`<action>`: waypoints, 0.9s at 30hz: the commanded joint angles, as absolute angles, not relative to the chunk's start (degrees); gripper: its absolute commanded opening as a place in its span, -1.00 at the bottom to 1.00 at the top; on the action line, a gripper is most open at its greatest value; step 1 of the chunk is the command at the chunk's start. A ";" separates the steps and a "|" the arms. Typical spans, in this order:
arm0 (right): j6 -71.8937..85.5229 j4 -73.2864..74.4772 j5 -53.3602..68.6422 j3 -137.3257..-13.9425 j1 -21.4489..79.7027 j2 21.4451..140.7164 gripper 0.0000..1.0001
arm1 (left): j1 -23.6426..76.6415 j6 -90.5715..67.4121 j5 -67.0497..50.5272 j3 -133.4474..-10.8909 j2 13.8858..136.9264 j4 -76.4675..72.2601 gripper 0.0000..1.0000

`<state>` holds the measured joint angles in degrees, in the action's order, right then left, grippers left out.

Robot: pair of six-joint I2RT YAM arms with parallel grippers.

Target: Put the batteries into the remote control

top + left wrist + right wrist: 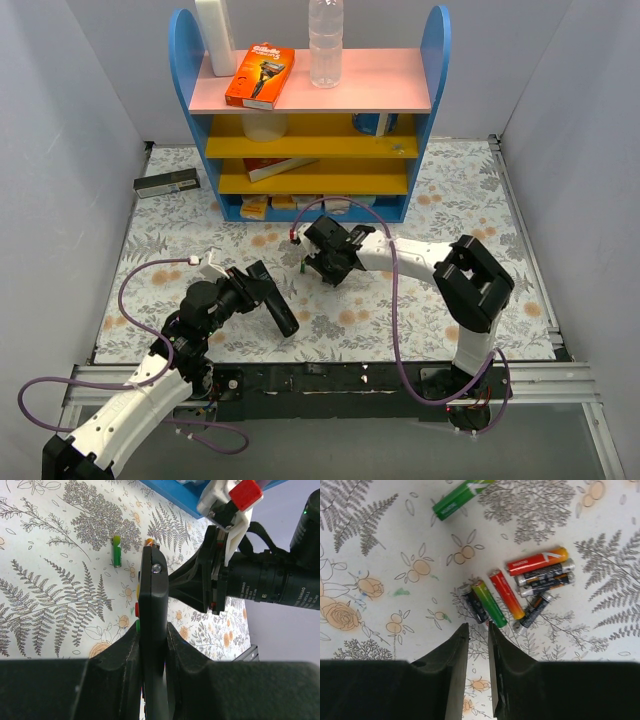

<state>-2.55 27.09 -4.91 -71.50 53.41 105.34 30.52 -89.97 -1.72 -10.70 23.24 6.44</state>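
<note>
The slim black remote control is held edge-on in my left gripper, above the floral mat at front left. In the left wrist view the fingers are clamped on the remote. My right gripper hovers at the mat's middle. In the right wrist view, its tips stand narrowly apart and empty, just short of the batteries, a cluster of red, green and dark cells. One thin green battery lies apart; it also shows in the left wrist view.
A blue shelf unit stands at the back, with an orange box and a clear bottle on its pink top. A dark flat box with a pale label lies at back left. Grey walls close in both sides.
</note>
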 commanded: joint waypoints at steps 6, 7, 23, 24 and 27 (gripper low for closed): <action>5.62 26.37 -8.97 -73.65 49.05 99.76 -0.32 | 30.24 -89.65 -2.20 -12.13 23.20 5.10 -1.00; 5.89 26.63 -8.70 -73.65 48.61 100.02 -0.30 | 30.32 -89.56 -2.28 -12.13 23.38 4.84 -1.00; 18.19 22.68 -5.01 -73.30 43.24 100.54 -0.17 | 30.24 -88.16 -1.58 -13.53 27.24 2.46 -1.00; 18.37 22.41 -4.84 -73.65 43.24 100.98 -0.17 | 30.23 -87.63 -1.76 -13.71 27.42 2.37 -1.00; 20.21 23.37 -4.93 -75.49 43.24 101.86 -0.18 | 30.32 -86.48 -2.02 -13.45 27.69 1.94 -1.00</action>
<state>16.25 24.71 -6.00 -71.57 43.03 101.62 30.48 -88.71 -1.54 -11.20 27.59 3.88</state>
